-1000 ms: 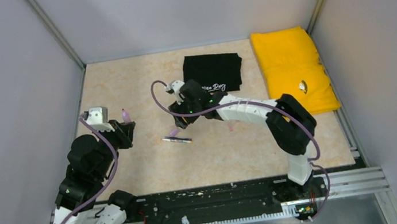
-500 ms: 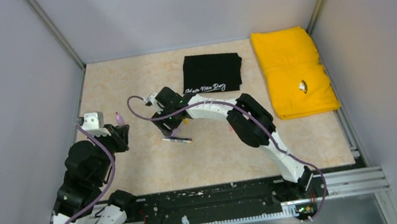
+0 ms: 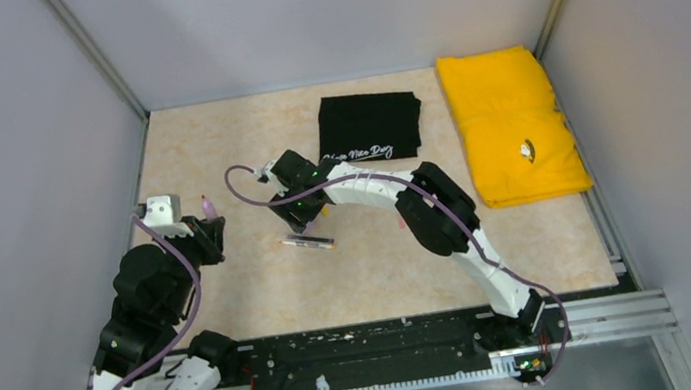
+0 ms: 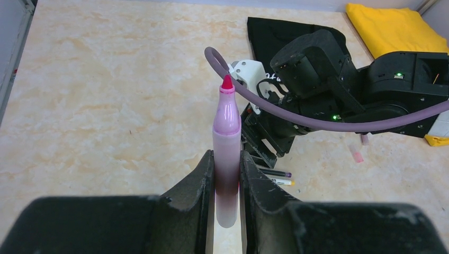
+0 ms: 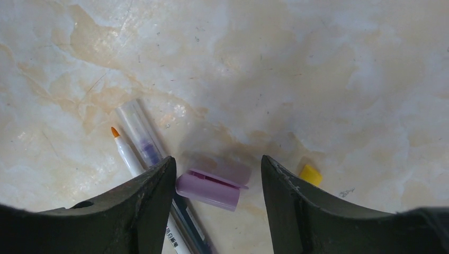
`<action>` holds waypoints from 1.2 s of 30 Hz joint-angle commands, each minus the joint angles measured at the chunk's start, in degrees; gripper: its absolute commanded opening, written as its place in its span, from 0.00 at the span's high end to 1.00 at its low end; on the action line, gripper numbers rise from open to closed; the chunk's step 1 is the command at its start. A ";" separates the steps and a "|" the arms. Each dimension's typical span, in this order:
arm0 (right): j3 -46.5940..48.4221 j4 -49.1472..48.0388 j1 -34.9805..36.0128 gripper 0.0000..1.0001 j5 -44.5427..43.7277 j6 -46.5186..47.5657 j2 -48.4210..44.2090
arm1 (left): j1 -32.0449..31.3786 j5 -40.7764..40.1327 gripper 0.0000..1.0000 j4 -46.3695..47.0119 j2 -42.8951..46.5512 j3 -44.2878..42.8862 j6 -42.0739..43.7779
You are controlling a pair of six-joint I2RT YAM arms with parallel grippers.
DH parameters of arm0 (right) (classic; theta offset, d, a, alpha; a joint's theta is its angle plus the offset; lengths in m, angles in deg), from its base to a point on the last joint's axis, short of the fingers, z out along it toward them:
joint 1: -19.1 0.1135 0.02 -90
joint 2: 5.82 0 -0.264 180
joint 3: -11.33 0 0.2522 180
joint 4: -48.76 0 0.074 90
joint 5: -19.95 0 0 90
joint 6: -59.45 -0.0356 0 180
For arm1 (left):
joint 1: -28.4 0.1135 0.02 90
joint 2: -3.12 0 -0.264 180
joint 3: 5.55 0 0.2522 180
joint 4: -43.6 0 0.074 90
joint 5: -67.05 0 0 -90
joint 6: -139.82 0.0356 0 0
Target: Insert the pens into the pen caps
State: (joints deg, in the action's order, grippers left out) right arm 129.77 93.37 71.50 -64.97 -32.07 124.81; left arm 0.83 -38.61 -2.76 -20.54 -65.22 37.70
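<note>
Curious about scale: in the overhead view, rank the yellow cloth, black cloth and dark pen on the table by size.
Largest: yellow cloth.
Then black cloth, clearly smaller.
Smallest: dark pen, a thin sliver.

Pens [image 5: 138, 140] just beside purple cap [image 5: 212, 189] (tight)

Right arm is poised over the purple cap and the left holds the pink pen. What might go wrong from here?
1. The purple cap lies right beside two loose pens, next to one of the right fingers. Closing may catch or shove a pen too.
2. The cap lies on its side, askew between the fingers, so it may roll or twist out.
3. The left fingers grip the pink pen near its rear end. Pushing a cap on may tilt it.
</note>
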 commanded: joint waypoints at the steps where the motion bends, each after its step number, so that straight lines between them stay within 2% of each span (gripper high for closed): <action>1: 0.08 0.82 0.43 0.42 -3.63 -2.06 -2.13 | -0.11 -0.30 1.00 0.37 -0.07 0.46 0.87; 8: -4.09 0.42 0.21 0.45 -8.58 -5.75 -4.86 | -0.09 -0.15 1.00 0.46 -0.26 0.47 0.96; 18: -9.30 -5.37 -0.24 0.57 -1.92 -10.68 -9.62 | -0.09 0.26 1.00 0.53 -0.69 0.47 1.13; 23: -10.03 -5.95 -0.20 0.63 -2.40 -11.60 -10.46 | -0.05 0.19 1.00 0.43 -0.66 0.50 1.13; 27: -11.84 -6.85 -0.28 0.64 -3.53 -12.29 -13.29 | -0.08 0.05 1.00 0.45 -0.56 0.59 1.13; 36: -30.22 -13.88 -1.80 0.64 -14.02 -18.87 -29.57 | -0.11 0.37 1.00 0.58 -0.50 0.61 1.21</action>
State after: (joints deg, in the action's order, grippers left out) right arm 105.47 84.82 70.91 -72.71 -46.67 105.09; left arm 0.83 -38.54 -2.76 -21.24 -64.98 37.94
